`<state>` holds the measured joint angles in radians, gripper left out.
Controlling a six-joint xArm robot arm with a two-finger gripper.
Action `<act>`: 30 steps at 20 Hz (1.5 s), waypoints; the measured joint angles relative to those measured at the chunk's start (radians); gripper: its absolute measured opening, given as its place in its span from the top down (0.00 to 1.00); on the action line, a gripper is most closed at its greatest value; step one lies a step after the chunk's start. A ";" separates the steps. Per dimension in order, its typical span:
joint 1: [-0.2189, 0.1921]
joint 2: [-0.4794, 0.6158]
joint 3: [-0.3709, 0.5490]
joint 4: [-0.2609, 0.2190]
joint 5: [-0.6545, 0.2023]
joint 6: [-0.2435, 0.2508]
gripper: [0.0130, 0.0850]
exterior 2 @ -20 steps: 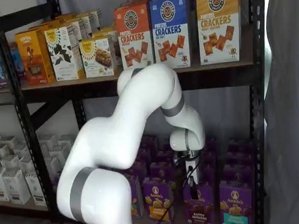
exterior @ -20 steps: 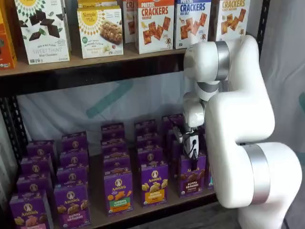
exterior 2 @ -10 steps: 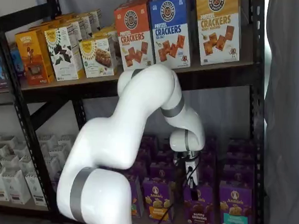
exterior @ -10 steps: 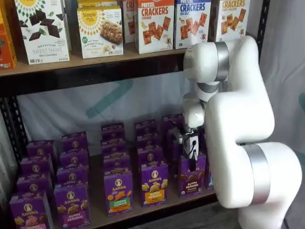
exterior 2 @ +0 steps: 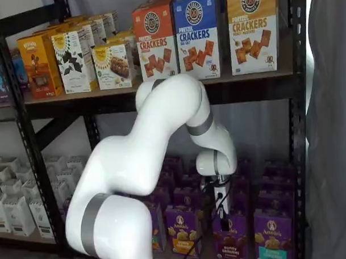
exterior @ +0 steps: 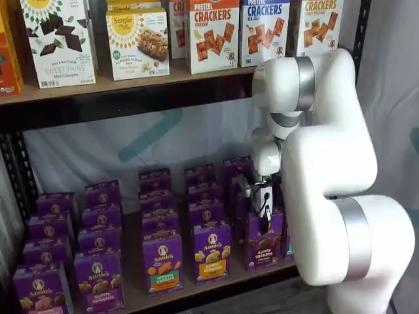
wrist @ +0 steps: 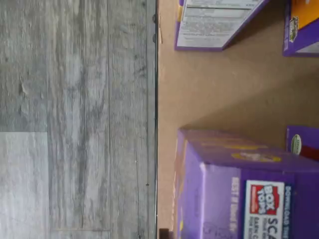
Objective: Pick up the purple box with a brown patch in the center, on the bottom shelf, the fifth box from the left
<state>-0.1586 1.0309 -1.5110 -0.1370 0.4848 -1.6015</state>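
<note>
The purple box [exterior: 264,245] with dark brown cookies stands at the front of the bottom shelf [exterior: 133,296], and it shows in both shelf views [exterior 2: 230,245]. My gripper [exterior: 264,221] hangs straight above it, its black fingers down at the box's top edge, as a shelf view also shows [exterior 2: 221,211]. No gap between the fingers shows, so I cannot tell whether they are closed on the box. In the wrist view a purple carton top [wrist: 239,189] with a Box Tops label fills one corner, close to the camera, over the brown shelf board [wrist: 209,79].
A purple carton with a yellow band [exterior: 211,254] stands just left of the target, and one with a teal patch [exterior 2: 271,245] just right. More purple cartons stand in rows behind. Cracker boxes [exterior: 213,33] line the higher shelf. The grey floor [wrist: 75,119] lies beyond the shelf edge.
</note>
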 joint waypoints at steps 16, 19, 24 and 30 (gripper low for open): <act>-0.001 -0.012 0.017 -0.017 -0.003 0.014 0.78; -0.005 -0.020 0.028 -0.019 -0.011 0.013 0.78; -0.006 -0.042 0.060 -0.025 -0.011 0.018 0.78; -0.004 -0.101 0.155 -0.010 -0.044 0.008 0.78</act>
<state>-0.1622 0.9300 -1.3560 -0.1468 0.4412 -1.5937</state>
